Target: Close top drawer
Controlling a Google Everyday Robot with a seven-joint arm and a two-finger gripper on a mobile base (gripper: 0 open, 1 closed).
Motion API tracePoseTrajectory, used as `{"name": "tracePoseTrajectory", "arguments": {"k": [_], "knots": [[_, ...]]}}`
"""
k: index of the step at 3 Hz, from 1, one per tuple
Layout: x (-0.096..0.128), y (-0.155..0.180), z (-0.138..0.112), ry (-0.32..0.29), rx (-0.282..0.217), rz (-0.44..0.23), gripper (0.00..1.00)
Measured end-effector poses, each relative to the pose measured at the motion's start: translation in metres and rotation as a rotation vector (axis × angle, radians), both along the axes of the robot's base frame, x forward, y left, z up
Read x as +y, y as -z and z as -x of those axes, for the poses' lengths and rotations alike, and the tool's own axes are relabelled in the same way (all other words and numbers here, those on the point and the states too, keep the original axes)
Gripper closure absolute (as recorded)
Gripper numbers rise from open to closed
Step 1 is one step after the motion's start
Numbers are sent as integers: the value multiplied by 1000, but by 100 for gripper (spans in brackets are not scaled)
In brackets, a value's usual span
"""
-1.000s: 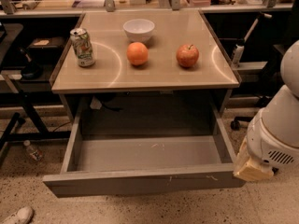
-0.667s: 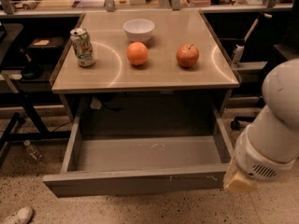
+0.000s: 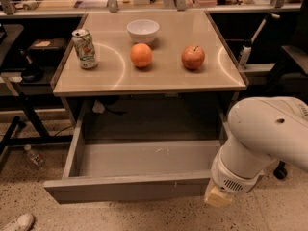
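The top drawer (image 3: pixel 130 189) sits under the table (image 3: pixel 159 81) and is pulled out towards the camera. Its long grey front panel runs across the lower part of the view, well forward of the table edge. The drawer floor is exposed and carries a few small white marks near its middle. The left and right side walls run back into the table frame.

The arm (image 3: pixel 262 129) enters from the right edge, a thick white link bending down to a rounded wrist with a vent grille. The gripper (image 3: pixel 217 197) hangs below this wrist as a tan block at the right end of the drawer front, low but well above the floor. It overlaps the panel's right corner in the view; whether it is touching the panel cannot be told. Whether the gripper is released or clenched also cannot be told, as the wrist hides most of it.

Four items stand on the table top, apart from one another:
- a can (image 3: pixel 84 48), upright, at the left;
- a white bowl (image 3: pixel 143 31), at the back centre;
- an orange (image 3: pixel 141 55), just in front of the bowl;
- an apple (image 3: pixel 193 57), to the right of the orange.

A small bottle (image 3: pixel 33 155) lies on the speckled floor left of the drawer.
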State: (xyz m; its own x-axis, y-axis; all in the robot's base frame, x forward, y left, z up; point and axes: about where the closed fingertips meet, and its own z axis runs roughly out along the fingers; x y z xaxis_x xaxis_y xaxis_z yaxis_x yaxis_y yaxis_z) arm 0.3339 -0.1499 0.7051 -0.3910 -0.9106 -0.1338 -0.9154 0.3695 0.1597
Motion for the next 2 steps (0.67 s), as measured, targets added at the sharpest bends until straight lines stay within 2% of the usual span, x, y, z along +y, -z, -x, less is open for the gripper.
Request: {"name": "tracePoseTrajectory", "arguments": {"k": [2], "knots": [[19, 47, -39, 2, -34, -20, 100]]}}
